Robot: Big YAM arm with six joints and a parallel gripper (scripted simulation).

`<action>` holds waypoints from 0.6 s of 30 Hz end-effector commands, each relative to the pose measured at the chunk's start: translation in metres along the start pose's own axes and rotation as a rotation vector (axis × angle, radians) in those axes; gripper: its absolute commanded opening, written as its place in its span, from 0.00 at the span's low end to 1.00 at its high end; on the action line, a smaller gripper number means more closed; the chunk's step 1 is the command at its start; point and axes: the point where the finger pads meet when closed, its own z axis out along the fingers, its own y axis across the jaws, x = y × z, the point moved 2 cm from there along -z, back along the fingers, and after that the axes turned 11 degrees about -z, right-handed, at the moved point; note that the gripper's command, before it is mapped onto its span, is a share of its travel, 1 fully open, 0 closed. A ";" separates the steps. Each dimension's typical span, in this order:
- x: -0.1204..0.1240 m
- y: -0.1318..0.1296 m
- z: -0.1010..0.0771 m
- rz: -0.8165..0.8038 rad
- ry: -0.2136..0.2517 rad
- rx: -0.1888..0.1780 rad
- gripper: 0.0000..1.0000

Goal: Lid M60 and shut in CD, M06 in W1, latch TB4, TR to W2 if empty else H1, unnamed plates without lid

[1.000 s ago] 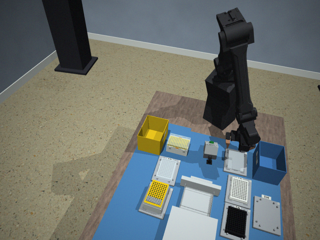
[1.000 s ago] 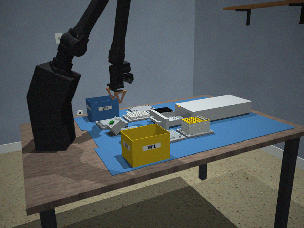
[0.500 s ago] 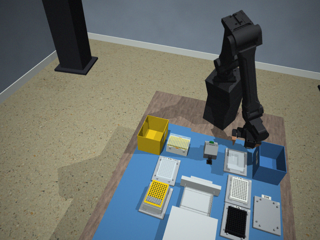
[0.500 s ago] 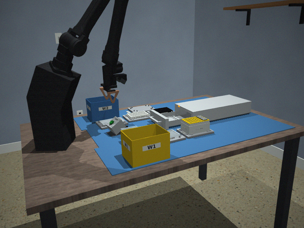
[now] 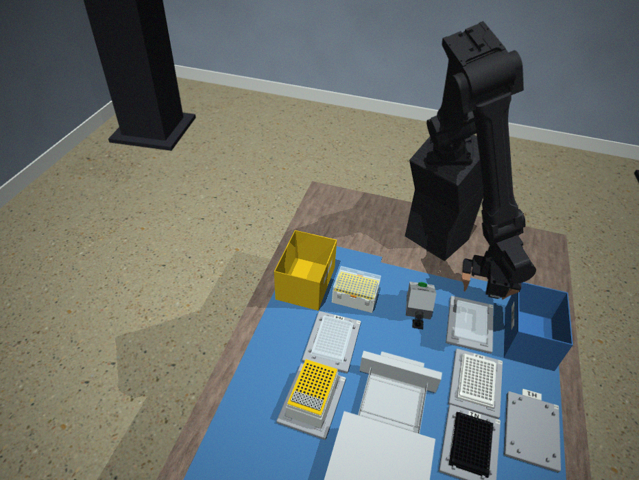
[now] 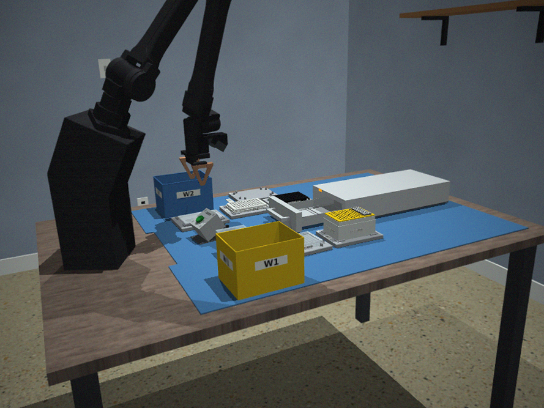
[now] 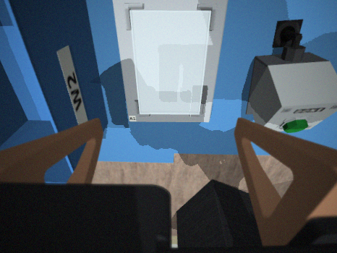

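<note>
My gripper (image 5: 490, 284) is open and empty. It hovers above the mat's back edge, just behind the lid park, between the blue bin W2 (image 5: 539, 328) and the DONE box (image 5: 421, 300). The clear lid (image 7: 169, 61) (image 5: 469, 321) lies in the lid park. The white plate (image 5: 477, 380) sits uncovered in the nest in front of it. The clear plate (image 5: 332, 338) sits on its nest near the yellow bin W1 (image 5: 306, 268). Tip box TB4 (image 5: 356, 289) stands beside W1 with its clear lid over the tips. Tip rack TR (image 5: 312, 387) holds several tips in its near rows. The cooler drawer (image 5: 395, 392) is open and empty.
A black plate (image 5: 471, 444) sits in front of the white plate. The empty nest H1 (image 5: 533, 431) lies at the front right. The cooler housing (image 6: 382, 191) is long and white. The green DONE key (image 7: 295, 126) lies close to my right finger. W2's wall (image 7: 75, 92) is close to my left finger.
</note>
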 end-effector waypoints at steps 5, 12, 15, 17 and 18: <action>-0.003 -0.002 0.015 0.011 -0.003 0.002 1.00; -0.003 -0.003 0.022 0.011 -0.003 0.002 1.00; -0.003 -0.003 0.026 0.011 -0.003 0.002 1.00; -0.003 -0.003 0.028 0.011 -0.003 0.002 1.00; -0.003 -0.003 0.030 0.011 -0.003 0.002 1.00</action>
